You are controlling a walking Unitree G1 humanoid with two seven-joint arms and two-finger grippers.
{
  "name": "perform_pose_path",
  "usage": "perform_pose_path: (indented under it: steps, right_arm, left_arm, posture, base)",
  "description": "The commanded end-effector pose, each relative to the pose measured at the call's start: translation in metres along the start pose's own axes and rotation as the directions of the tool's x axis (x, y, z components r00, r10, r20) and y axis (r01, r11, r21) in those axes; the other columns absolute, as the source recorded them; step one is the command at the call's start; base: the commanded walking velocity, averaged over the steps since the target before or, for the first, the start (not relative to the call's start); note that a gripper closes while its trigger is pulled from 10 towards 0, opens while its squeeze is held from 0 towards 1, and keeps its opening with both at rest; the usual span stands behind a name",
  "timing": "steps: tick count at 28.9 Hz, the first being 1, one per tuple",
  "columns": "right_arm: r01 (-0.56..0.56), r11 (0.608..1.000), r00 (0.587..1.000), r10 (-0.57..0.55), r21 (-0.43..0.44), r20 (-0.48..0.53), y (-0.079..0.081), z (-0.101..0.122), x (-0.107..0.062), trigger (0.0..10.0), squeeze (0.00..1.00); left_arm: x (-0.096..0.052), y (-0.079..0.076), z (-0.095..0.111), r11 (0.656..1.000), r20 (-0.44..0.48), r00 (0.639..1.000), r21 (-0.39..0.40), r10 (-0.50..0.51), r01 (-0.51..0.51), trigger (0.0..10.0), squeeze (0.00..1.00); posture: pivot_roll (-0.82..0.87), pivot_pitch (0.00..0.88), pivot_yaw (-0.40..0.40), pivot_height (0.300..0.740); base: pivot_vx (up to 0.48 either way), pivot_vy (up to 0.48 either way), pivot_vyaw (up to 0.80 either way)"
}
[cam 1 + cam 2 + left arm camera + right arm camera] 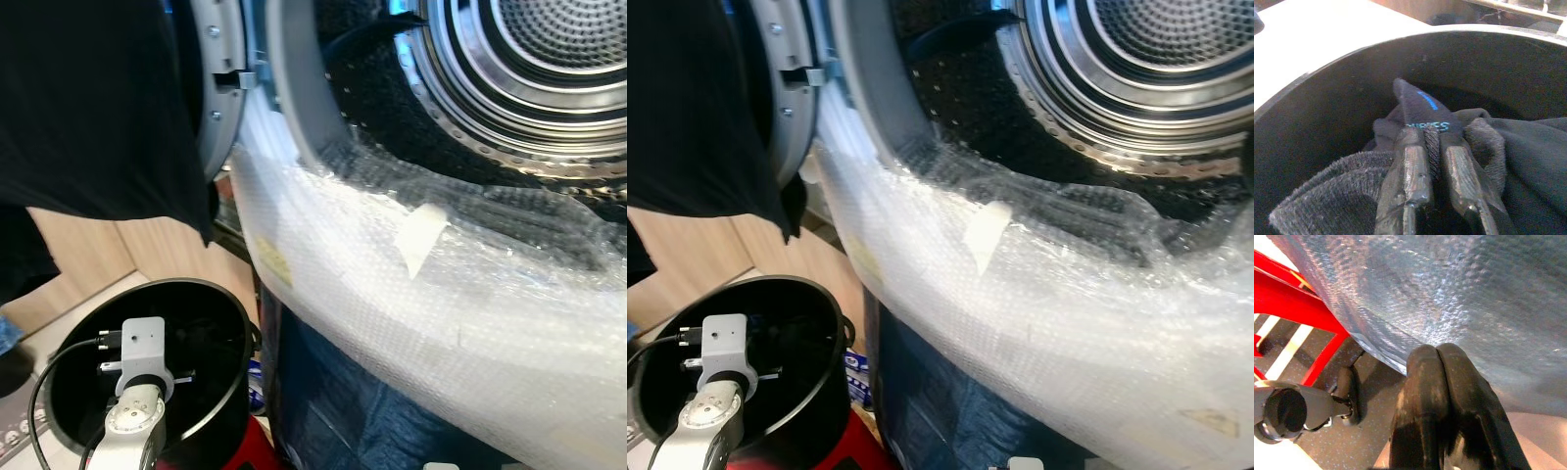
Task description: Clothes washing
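A black bucket [217, 311] stands on a red frame at the lower left, below the washer's open steel drum [549, 59]. My left arm [137, 397] reaches down into the bucket. Inside it, my left gripper [1432, 134] is shut on a fold of a dark garment with blue lettering [1422, 108]. A grey fuzzy cloth [1332, 188] and more dark fabric [1535, 152] lie around the fingers. My right gripper [1436, 355] is shut on nothing, low beside the bubble wrap [1449, 289].
Bubble wrap [392, 294] covers the washer's front below the grey door ring [294, 93]. A black cloth [88, 108] hangs at the upper left. A red frame [1312, 308] and a caster wheel [1347, 394] stand on the floor near my right gripper.
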State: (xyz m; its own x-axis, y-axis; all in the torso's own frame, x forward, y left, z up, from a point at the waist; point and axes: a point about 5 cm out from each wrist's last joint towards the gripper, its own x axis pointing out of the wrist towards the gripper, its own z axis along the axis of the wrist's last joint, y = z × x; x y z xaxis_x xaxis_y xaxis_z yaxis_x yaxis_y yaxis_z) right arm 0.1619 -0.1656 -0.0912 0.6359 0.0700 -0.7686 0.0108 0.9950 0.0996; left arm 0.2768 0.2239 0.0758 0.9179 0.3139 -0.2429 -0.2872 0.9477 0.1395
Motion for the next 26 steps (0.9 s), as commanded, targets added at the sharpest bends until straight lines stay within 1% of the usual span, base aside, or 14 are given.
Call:
perform_pose_path:
  steps: [1, 8, 19, 21, 26]
  right_arm:
    - [-0.008, 1.000, 1.000, 0.008, 0.006, -0.002, 0.0024, -0.0009, 0.0001, 10.0, 0.00]
    - [-0.010, 1.000, 1.000, 0.010, -0.003, -0.016, 0.0035, -0.0025, 0.0001, 10.0, 0.00]
    - [-0.013, 1.000, 1.000, 0.013, -0.005, -0.019, 0.0030, -0.0035, -0.0003, 10.0, 0.00]
    - [-0.015, 1.000, 1.000, 0.015, 0.008, -0.011, 0.0033, -0.0030, -0.0003, 10.0, 0.00]
    - [-0.020, 1.000, 1.000, 0.020, 0.002, -0.008, 0.0043, -0.0025, -0.0001, 10.0, 0.00]
  left_arm:
    - [0.0004, 0.0025, -0.0024, 1.000, -0.005, 1.000, 0.009, 0.011, -0.011, 10.0, 0.00]
    - [-0.0002, 0.0002, -0.0020, 1.000, 0.000, 1.000, 0.002, 0.007, -0.007, 10.0, 0.00]
    - [-0.0005, -0.0010, -0.0012, 1.000, 0.009, 1.000, -0.003, 0.004, -0.004, 10.0, 0.00]
    - [-0.0005, -0.0008, -0.0013, 1.000, 0.009, 1.000, -0.001, 0.005, -0.005, 10.0, 0.00]
    - [-0.0017, -0.0002, -0.0015, 1.000, 0.010, 1.000, -0.002, 0.008, -0.008, 10.0, 0.00]
  posture:
    - [0.13, 0.029, 0.004, 0.740]
    - [0.13, 0.030, 0.000, 0.740]
    - [0.13, 0.029, -0.001, 0.740]
    - [0.13, 0.029, -0.001, 0.740]
    - [0.14, 0.034, -0.002, 0.740]
  base:
    - [0.000, 0.000, 0.00]
    - [0.000, 0.000, 0.00]
    - [0.000, 0.000, -0.79]
    - [0.000, 0.000, -0.76]
    - [0.000, 0.000, 0.00]
